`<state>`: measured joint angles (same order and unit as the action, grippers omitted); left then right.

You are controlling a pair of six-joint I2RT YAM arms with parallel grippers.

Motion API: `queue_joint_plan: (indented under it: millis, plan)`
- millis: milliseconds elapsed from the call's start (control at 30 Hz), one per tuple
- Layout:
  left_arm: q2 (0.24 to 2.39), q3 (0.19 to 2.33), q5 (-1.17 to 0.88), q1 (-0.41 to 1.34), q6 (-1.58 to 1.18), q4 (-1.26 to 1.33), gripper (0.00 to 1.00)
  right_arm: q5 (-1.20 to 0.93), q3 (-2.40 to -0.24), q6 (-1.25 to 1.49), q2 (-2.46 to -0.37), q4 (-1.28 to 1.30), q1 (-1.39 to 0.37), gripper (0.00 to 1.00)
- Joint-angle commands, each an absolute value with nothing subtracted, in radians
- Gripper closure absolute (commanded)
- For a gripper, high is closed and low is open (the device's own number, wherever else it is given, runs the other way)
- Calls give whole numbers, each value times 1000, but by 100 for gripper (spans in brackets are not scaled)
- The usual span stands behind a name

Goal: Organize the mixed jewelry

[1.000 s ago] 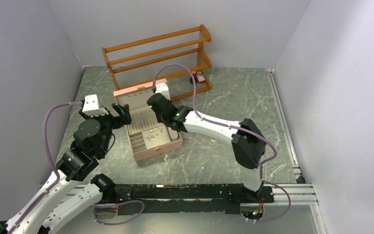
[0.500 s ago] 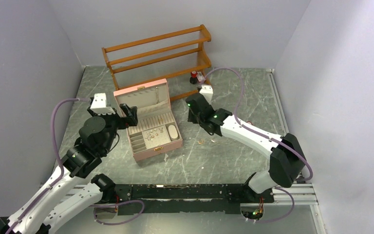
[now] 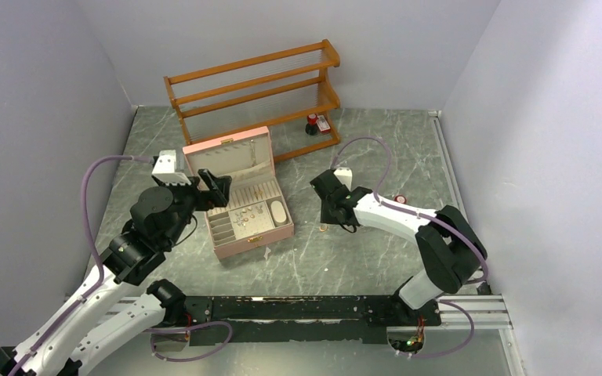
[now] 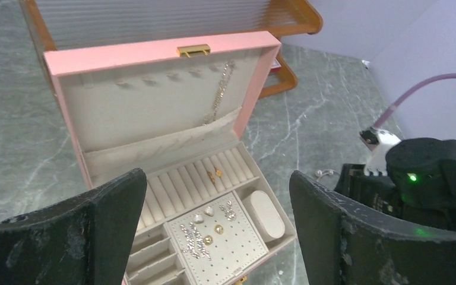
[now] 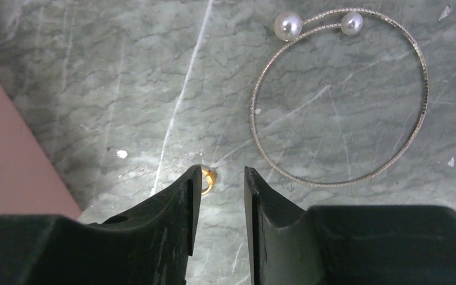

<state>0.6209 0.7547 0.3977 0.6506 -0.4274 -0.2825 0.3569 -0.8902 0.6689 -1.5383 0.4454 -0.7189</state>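
Note:
The open pink box [image 3: 252, 239] sits left of centre. In the left wrist view its earring panel [image 4: 237, 249] holds several gold and sparkly earrings [image 4: 208, 239], and a gold piece [image 4: 215, 174] sits in the ring rolls. My left gripper [image 4: 219, 237] hovers over the box, wide open and empty. My right gripper [image 5: 221, 172] is low over the table right of the box, open a little, with a tiny gold ring [image 5: 208, 180] on the table against its left fingertip. A thin bangle with two pearls [image 5: 288, 26] lies just beyond. The ring also shows in the top view [image 3: 323, 228].
A wooden rack [image 3: 255, 86] stands at the back, with a red-capped bottle [image 3: 312, 124] by its right end. A chain [image 4: 219, 98] hangs in the box lid. The pink box wall [image 5: 6, 154] is close on the right gripper's left. Grey walls enclose the table.
My right arm has swung from over the pink box out to the right and come down to the table by the gold ring. My left gripper has shifted slightly right over the box.

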Motion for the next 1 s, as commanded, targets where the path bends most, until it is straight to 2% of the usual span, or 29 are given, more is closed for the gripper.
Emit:
queue_joint_plan:
  millis: [0, 133, 267, 333, 733, 967]
  plan:
    - [626, 729, 316, 652, -490, -270, 7, 294, -876, 603, -1570, 384, -692, 65]
    - [644, 712, 277, 651, -537, -265, 5, 263, -890, 577, -1616, 371, -685, 66]
    - [652, 707, 269, 652, -553, -266, 3, 272, -888, 584, -1639, 370, -685, 77]
    - [651, 707, 270, 652, -552, -263, 3, 279, -881, 590, -1636, 371, -684, 79]
    - [661, 712, 276, 651, -546, -249, 4, 252, -855, 573, -1585, 371, -684, 75]
    - [660, 719, 294, 651, -547, -257, 5, 234, -799, 561, -1531, 309, -684, 77]
